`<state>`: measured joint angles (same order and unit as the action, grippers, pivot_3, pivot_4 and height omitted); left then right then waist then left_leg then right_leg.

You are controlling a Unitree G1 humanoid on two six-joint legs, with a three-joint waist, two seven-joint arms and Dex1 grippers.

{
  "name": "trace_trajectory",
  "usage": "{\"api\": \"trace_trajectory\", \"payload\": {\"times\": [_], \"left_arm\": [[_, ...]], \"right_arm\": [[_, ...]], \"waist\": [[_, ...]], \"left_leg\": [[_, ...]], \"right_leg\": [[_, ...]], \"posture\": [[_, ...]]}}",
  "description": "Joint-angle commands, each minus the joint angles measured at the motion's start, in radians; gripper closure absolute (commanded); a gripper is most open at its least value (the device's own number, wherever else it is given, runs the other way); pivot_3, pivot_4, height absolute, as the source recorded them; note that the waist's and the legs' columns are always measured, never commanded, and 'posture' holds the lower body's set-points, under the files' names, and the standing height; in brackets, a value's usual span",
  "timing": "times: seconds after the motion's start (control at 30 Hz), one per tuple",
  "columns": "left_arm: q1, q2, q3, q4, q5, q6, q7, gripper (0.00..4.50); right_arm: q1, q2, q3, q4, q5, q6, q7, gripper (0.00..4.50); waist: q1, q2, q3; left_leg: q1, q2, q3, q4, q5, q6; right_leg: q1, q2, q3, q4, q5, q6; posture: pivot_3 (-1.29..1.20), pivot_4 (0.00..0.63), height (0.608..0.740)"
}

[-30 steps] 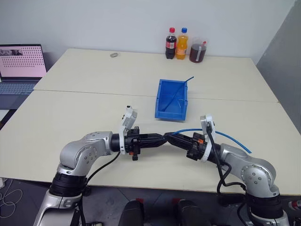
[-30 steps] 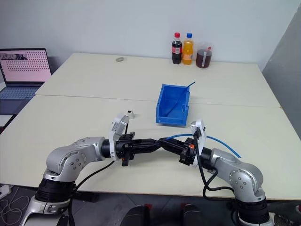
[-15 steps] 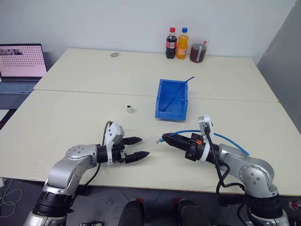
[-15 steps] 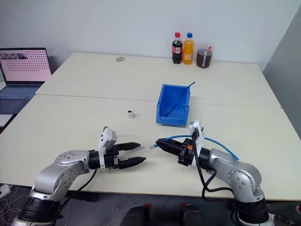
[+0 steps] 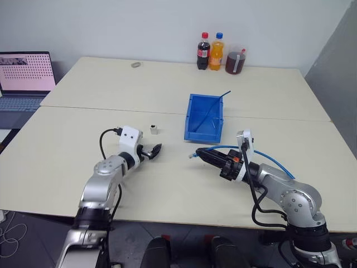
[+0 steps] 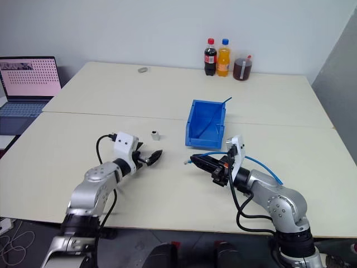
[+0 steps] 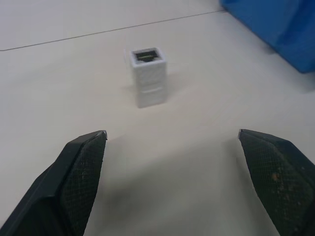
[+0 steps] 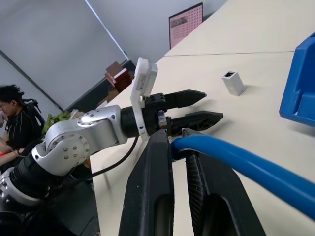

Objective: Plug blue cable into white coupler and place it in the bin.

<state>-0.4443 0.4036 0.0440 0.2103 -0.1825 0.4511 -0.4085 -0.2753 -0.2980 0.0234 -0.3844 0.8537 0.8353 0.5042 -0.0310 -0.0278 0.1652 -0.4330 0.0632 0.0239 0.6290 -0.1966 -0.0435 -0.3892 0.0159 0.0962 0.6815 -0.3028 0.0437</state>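
The white coupler stands upright on the table, socket hole up, to the left of the bin. My left gripper is open just short of the coupler, its fingers spread wide and holding nothing. My right gripper is shut on the blue cable near its plug end. The plug pokes out to the left, and the rest of the cable arcs back along my right arm. In the right wrist view the blue cable runs between the shut fingers.
A darker blue cable leans inside the bin. Two bottles and a jar stand at the table's far edge, and a small ring lies back left. A laptop sits far left. A person sits off to the left of the table.
My left gripper, shut and tip to tip with the right one, has opened wide and swung left and forward to the coupler. The right gripper has kept its hold on the cable.
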Motion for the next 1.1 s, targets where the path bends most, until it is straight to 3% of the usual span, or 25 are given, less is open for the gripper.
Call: {"api": "trace_trajectory", "payload": {"times": [0.03,0.3,0.53,0.7,1.1], "left_arm": [[-0.089,-0.015,-0.011,0.098,0.026,-0.017,0.004,0.0],[-0.257,-0.06,-0.042,0.343,0.073,-0.093,-0.013,0.0],[-0.309,-0.091,-0.032,0.438,0.09,-0.124,0.005,0.0],[-0.316,-0.101,-0.026,0.456,0.094,-0.13,0.016,0.78],[-0.277,-0.098,-0.024,0.405,0.087,-0.089,0.027,3.36]], "right_arm": [[-0.013,0.009,-0.006,-0.022,-0.005,-0.027,-0.002,4.42],[-0.001,0.013,-0.006,-0.044,-0.01,-0.026,-0.014,4.42],[0.008,0.009,-0.001,-0.057,-0.011,-0.024,-0.019,4.42],[0.015,0.005,0.001,-0.064,-0.01,-0.023,-0.023,4.43],[0.007,0.005,0.012,-0.054,-0.033,-0.037,-0.019,4.43]], "waist": [[0.0,0.0,0.0],[0.0,0.0,0.0],[0.0,0.0,0.0],[0.0,0.0,0.0],[0.0,0.0,0.0]], "left_leg": [[0.0,0.0,0.0,0.0,0.0,0.0],[0.0,-0.001,0.0,0.0,0.0,0.0],[0.0,-0.001,0.0,0.0,0.0,0.0],[0.0,-0.001,0.0,0.0,0.0,0.0],[0.0,-0.001,0.0,0.0,0.0,0.0]], "right_leg": [[0.0,0.0,0.0,0.0,0.0,0.0],[0.0,0.0,0.0,0.0,0.0,0.0],[0.0,0.0,0.0,0.0,0.0,0.0],[0.0,0.0,0.0,0.0,0.0,0.0],[0.0,0.0,0.0,0.0,0.0,0.0]], "posture": [[0.0,0.15,0.74],[0.0,0.15,0.74],[0.0,0.15,0.74],[0.0,0.15,0.74],[0.0,0.15,0.74]]}}
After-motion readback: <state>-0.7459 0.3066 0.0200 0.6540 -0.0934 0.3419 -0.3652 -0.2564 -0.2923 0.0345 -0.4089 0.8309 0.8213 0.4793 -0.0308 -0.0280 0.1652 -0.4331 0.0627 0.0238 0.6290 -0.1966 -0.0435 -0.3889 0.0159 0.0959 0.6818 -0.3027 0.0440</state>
